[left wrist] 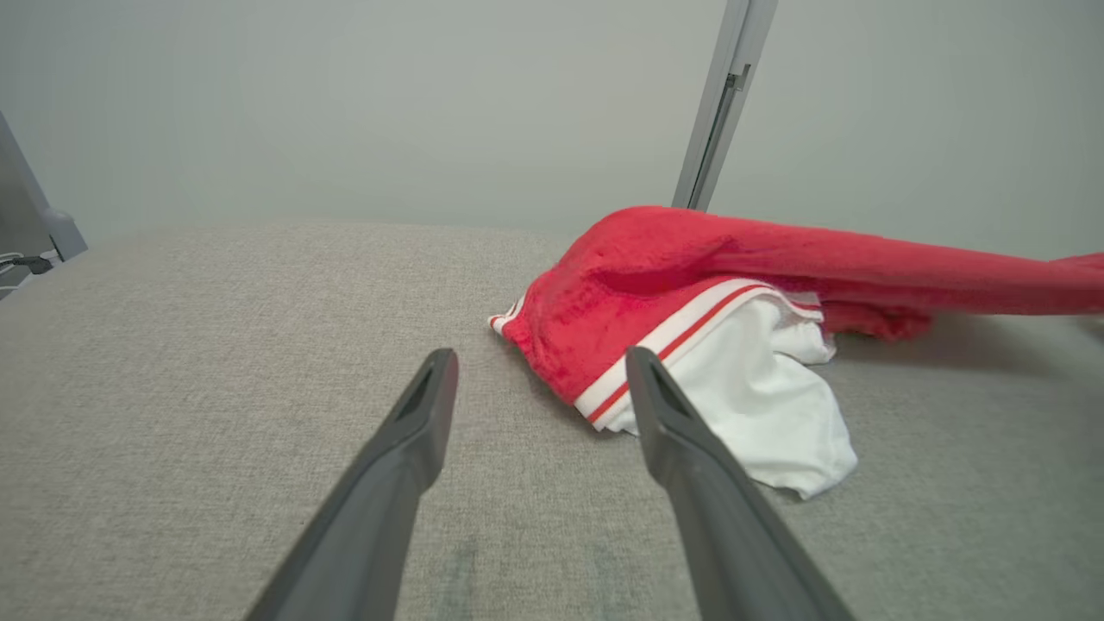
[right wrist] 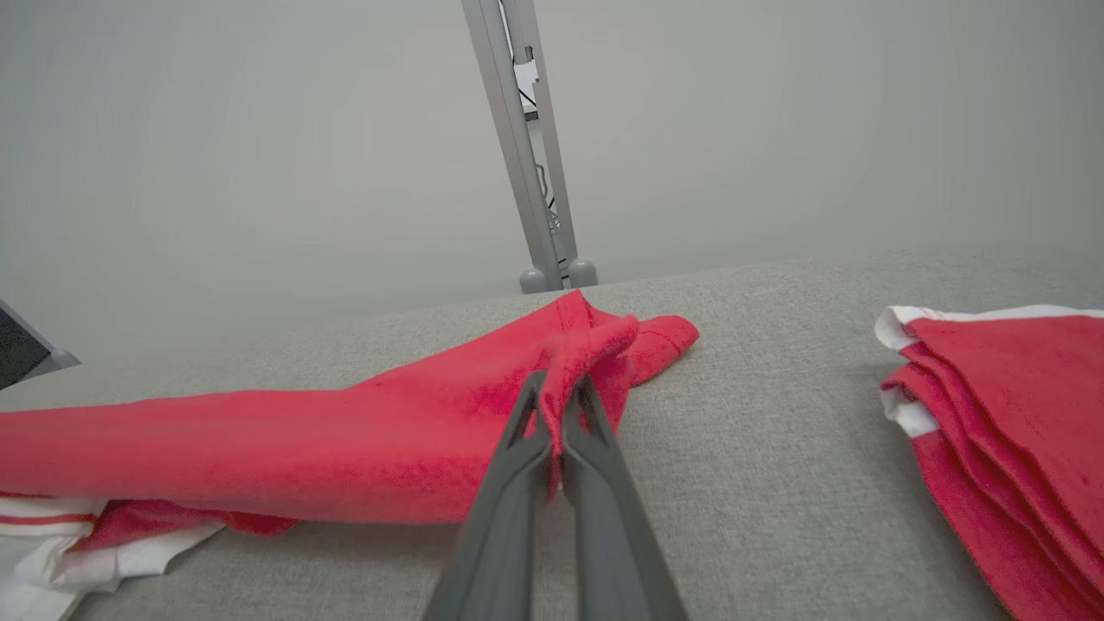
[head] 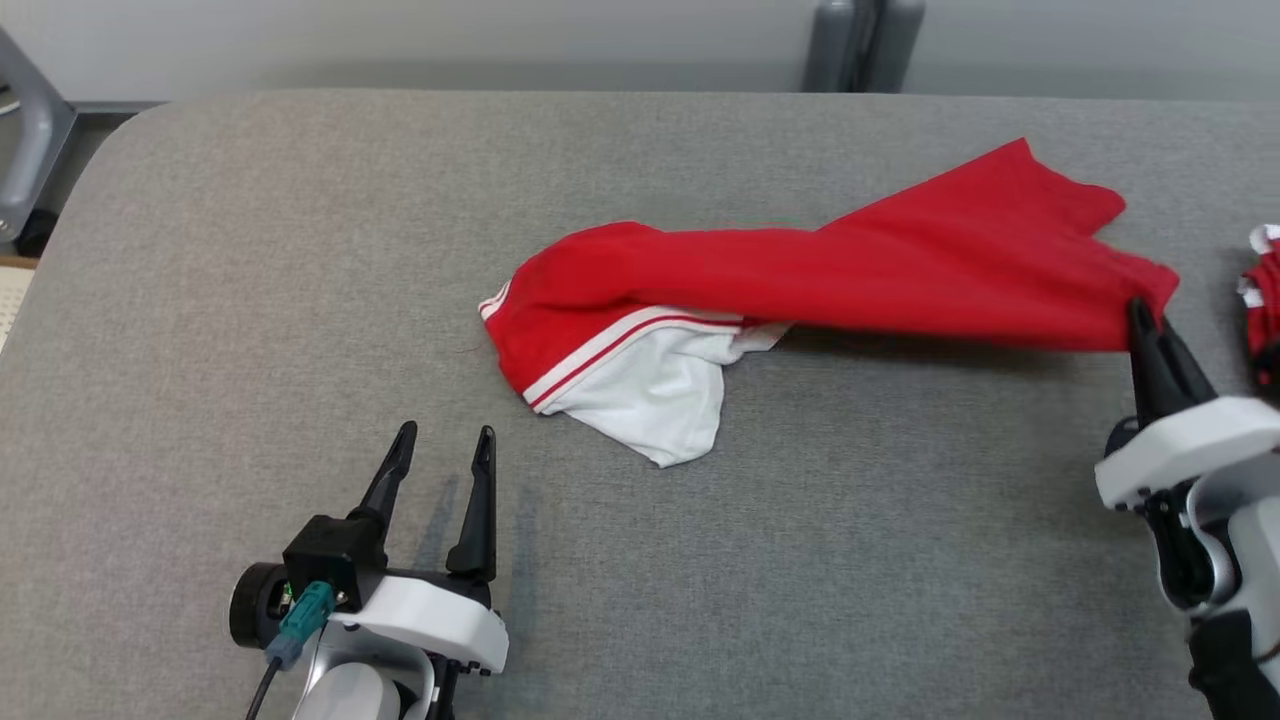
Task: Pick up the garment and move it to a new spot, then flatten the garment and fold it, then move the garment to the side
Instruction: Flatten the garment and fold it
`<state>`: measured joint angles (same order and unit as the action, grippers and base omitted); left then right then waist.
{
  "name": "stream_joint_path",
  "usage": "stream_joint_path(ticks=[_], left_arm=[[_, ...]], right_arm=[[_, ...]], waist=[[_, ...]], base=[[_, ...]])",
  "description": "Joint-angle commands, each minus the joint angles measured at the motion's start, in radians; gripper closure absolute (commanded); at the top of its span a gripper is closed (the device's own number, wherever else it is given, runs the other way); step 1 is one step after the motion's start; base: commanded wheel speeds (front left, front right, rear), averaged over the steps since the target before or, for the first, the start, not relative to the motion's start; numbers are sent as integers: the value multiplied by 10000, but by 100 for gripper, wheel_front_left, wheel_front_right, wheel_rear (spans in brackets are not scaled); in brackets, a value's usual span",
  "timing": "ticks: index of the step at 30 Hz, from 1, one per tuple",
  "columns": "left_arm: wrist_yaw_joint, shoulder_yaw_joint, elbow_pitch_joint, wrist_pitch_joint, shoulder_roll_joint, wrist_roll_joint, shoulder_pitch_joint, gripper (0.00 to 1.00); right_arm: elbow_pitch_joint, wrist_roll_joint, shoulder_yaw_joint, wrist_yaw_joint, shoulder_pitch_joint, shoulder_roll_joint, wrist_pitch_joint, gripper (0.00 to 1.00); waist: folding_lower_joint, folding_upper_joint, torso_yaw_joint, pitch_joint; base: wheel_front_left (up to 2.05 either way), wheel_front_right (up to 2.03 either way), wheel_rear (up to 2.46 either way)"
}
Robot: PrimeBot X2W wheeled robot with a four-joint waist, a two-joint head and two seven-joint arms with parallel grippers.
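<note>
Left gripper (head: 446,432): at the near left of the counter, low over bare cloth. The jaws stand wide apart and hold nothing. The fingers point toward the garment's bunched end, close to it but not touching.
Counter (head: 250,250): a grey fabric-covered top with a rounded far-left corner.
Garment (head: 800,270): red, with a white-striped hem and white lining, stretched from the centre to the right. The left end lies crumpled on the counter with the lining spilling toward the near side. The right end is raised clear of the surface, and a shadow shows beneath it.
Right gripper (head: 1142,312): at the right side. The jaws are closed tight on the garment's right edge, with a fold of red cloth pinched between them.
Layered pile (head: 1265,300): red and white cloth at the far right, just beyond the right gripper and apart from the garment.
Grey post (head: 860,45): beyond the counter's far edge, off the work surface.
Progress: apparently early. The garment is gripped and half lifted, but flattening, folding and setting aside all appear to remain.
Obstruction: the pile crowds the right, so open space lies centre and left.
</note>
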<state>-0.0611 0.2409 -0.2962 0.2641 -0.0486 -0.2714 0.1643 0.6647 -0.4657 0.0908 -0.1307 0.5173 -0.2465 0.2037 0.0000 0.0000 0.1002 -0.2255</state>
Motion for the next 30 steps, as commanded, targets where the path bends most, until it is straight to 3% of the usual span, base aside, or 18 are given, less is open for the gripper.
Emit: stream_joint_path(ticks=[1, 9, 12, 23, 30], left_arm=[[63, -60, -18, 1, -42, 109, -143, 0], [244, 35, -234, 1, -41, 149, -97, 0], [317, 180, -373, 1, -41, 145, -11, 0], [611, 1105, -965, 1, -37, -6, 37, 0], [813, 2130, -1991, 1, -42, 9, 511, 0]], right_arm=[[-425, -90, -133, -2, -545, -68, -183, 100], [-1958, 200, -1274, -3, -2367, 499, -794, 99], [-2016, 604, -1546, -3, -2615, 753, -787, 0], [-2976, 1675, -2327, -3, -3237, 1455, -171, 0], [-3891, 2034, -2140, -3, -3444, 1766, -223, 0]], waist=[[0, 0, -311, 217], [0, 0, -792, 280], [0, 0, -901, 281], [0, 0, -1279, 638], [0, 0, -1760, 724]], base=[[0, 0, 0], [0, 0, 0], [0, 0, 0], [0, 0, 0], [0, 0, 0]])
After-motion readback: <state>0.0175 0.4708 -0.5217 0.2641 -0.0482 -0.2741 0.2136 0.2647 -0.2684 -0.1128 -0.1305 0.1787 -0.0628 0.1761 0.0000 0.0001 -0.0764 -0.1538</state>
